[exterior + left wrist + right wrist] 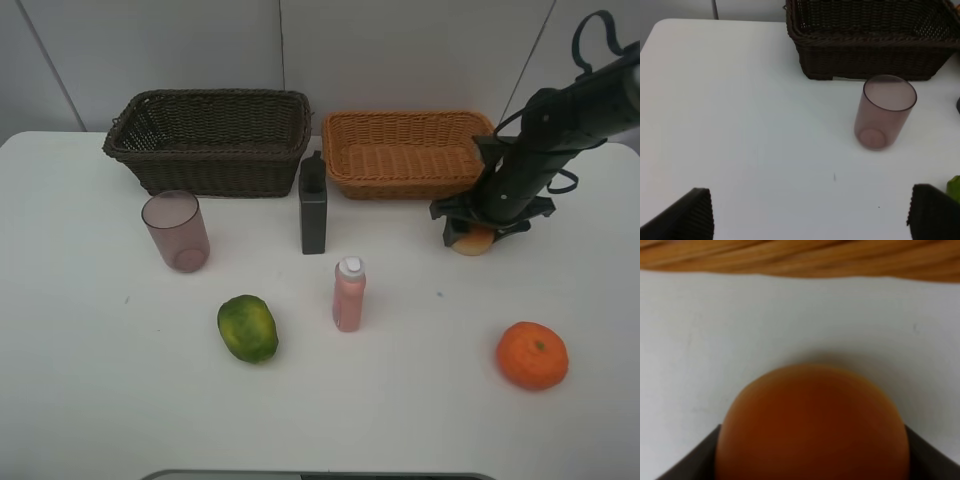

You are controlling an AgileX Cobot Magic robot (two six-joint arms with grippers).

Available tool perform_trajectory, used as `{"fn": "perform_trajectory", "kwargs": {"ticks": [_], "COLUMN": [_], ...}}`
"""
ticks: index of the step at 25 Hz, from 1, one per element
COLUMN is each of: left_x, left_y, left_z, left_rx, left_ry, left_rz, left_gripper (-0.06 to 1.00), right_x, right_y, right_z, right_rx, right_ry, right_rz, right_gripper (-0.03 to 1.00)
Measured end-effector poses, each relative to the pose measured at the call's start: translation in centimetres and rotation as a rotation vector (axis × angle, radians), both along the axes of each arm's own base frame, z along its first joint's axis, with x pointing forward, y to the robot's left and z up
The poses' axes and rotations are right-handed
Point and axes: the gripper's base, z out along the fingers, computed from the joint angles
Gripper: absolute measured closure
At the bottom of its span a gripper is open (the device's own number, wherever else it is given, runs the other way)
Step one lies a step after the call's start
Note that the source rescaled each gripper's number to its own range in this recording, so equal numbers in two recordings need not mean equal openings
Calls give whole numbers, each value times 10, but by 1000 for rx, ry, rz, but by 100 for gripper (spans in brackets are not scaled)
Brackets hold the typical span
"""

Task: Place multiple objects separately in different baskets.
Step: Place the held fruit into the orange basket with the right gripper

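My right gripper [474,232] is down on the table in front of the orange-tan basket [400,181], shut on the red-yellow peach-like fruit [474,242]. In the right wrist view the fruit [812,425] fills the gap between both fingers. My left gripper [810,217] stands open above bare table, short of the mauve cup [883,112] and the dark brown basket [865,60]. On the table stand the cup [177,232], a dark grey bottle [313,210] and a pink white-capped bottle [348,294]. A green fruit [247,328] and an orange [532,355] lie nearer the front.
Both baskets sit side by side against the back wall, the dark one [210,165] on the left. The left arm does not show in the exterior high view. The green fruit's edge [954,187] shows beside one left finger [935,212].
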Motion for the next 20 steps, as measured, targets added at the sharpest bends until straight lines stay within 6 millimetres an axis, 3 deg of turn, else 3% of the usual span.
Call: {"fn": "perform_trajectory", "kwargs": {"ticks": [8,16,20], "left_x": [0,0,0], "left_y": [0,0,0], "left_z": [0,0,0], "left_rx": [0,0,0], "left_ry": [0,0,0], "left_rz": [0,0,0], "left_gripper": [-5,-5,-5], "right_x": [-4,-22,-22], "right_y": [-1,-1,4], "right_z": [17,59,96], "right_rx": [-1,-15,-22], "right_ry": [-3,41,55], "right_rz": [-2,3,12], "right_gripper": [53,53,53]}}
